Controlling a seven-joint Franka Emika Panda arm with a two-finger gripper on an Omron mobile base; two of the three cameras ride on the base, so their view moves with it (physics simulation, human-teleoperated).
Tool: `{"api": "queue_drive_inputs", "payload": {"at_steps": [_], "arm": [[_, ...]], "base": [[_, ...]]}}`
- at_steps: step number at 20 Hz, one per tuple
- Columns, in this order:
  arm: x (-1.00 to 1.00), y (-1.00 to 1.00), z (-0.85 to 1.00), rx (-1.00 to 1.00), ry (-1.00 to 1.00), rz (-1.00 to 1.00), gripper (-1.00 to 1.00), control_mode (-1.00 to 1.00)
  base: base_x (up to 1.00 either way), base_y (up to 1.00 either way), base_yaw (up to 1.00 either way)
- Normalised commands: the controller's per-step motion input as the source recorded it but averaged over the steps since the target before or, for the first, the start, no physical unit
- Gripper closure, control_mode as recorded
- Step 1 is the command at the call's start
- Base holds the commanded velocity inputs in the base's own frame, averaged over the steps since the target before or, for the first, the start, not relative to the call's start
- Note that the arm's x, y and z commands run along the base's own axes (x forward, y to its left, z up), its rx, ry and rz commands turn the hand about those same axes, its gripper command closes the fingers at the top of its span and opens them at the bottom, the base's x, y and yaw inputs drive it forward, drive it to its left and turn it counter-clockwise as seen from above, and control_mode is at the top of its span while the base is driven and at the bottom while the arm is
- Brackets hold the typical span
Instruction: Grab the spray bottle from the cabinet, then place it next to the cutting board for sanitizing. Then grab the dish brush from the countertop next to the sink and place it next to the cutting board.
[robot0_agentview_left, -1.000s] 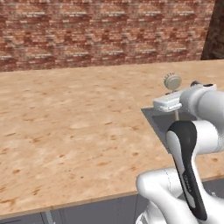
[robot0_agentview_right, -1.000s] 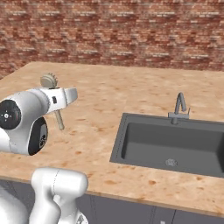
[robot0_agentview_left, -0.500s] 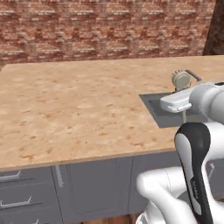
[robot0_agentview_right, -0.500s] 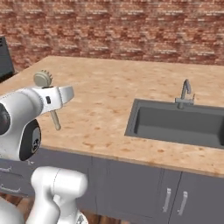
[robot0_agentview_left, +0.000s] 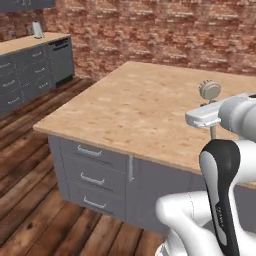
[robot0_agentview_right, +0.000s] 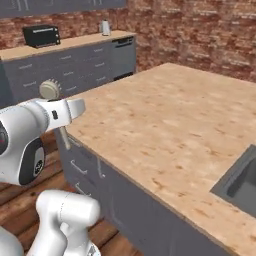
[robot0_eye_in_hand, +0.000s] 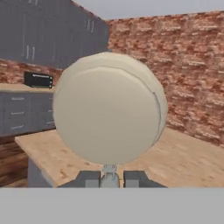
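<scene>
Hand view: hand (robot0_eye_in_hand: 109, 178) clenched on the thin stick of the dish brush (robot0_eye_in_hand: 109, 109), round cream head upright just above the fingertips. Left base view: dish brush held above the tan bench (robot0_agentview_left: 135, 107), clear of its surface.

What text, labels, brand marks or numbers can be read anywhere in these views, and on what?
None: no readable text in any view.
The dish brush, held in the shut hand, has a plain cream head.
The toaster on the far counter is plain black, too small to show any marking.
The countertop, its grey drawers and the brick wall carry no lettering.
</scene>
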Motion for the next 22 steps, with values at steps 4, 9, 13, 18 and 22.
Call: {"api": "queue_drive_inputs", "payload": {"at_steps": [4, 9, 13, 18, 22], "arm": [[0.0, 0.0, 0.0, 0.0, 0.0, 0.0, 1.0, 1.0], [0.0, 0.0, 0.0, 0.0, 0.0, 0.0, 1.0, 1.0], [0.0, 0.0, 0.0, 0.0, 0.0, 0.0, 1.0, 1.0], [0.0, 0.0, 0.0, 0.0, 0.0, 0.0, 1.0, 1.0], [0.0, 0.0, 0.0, 0.0, 0.0, 0.0, 1.0, 1.0]], "base": [[0.0, 0.0, 1.0], [0.0, 0.05, 0.99], [0.0, 0.02, 1.0], [0.0, 0.0, 1.0], [0.0, 0.0, 1.0]]}}
